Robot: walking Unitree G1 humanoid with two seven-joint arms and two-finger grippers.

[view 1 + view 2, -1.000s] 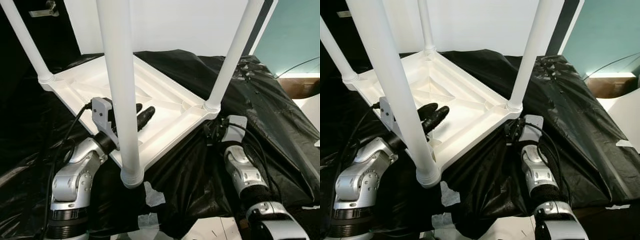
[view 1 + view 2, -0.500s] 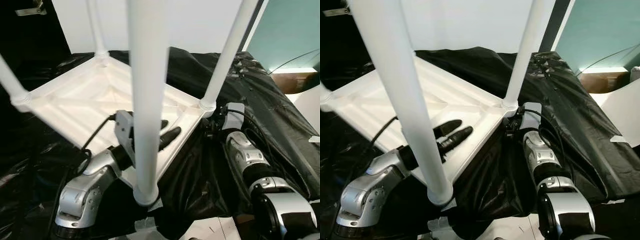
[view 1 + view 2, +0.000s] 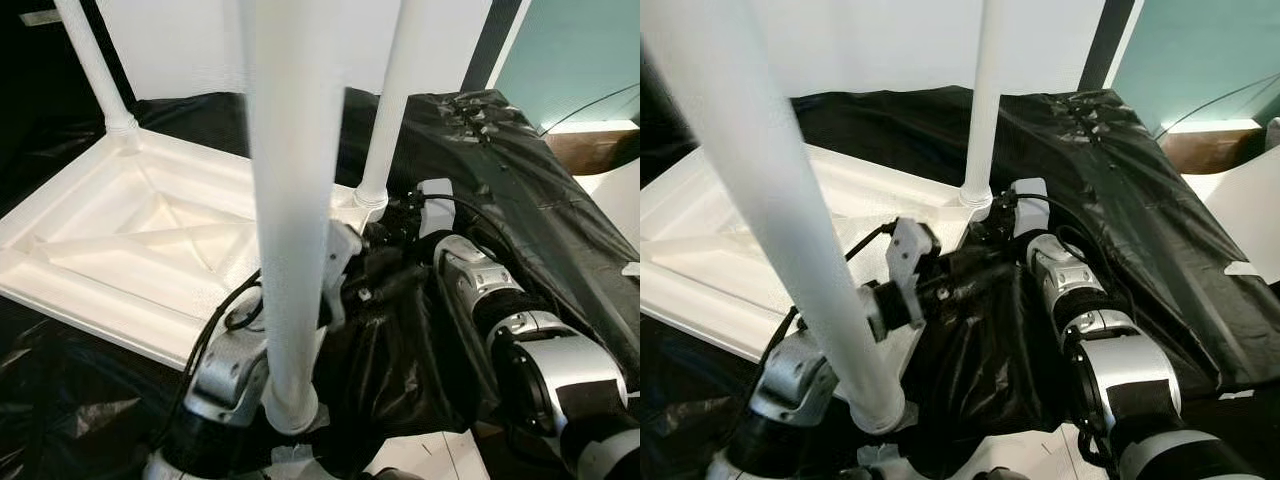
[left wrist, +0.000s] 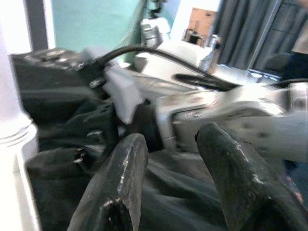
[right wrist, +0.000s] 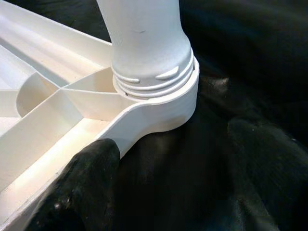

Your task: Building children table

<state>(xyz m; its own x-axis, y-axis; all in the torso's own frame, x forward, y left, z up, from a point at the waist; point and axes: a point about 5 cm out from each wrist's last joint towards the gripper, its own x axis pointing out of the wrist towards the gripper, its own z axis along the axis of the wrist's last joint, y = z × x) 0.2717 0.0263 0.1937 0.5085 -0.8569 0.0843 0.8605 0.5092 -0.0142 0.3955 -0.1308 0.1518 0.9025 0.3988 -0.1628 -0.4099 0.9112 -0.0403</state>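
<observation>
Right pincer (image 3: 992, 212) beside table corner (image 5: 163, 113)

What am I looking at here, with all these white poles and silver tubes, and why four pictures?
It is a two-armed robot putting together a small white table, which lies upside down on a black sheet with its legs pointing up. The two wide pictures come from the twin cameras in its head, looking down; the near leg looms large because it stands close to them. The silver tubes are its arms. The other two pictures come from cameras on the wrists. The left gripper has its two black fingers apart, holding nothing, and looks across at the other arm. The right gripper sits against the table's edge beside a corner leg screwed into its socket.
</observation>
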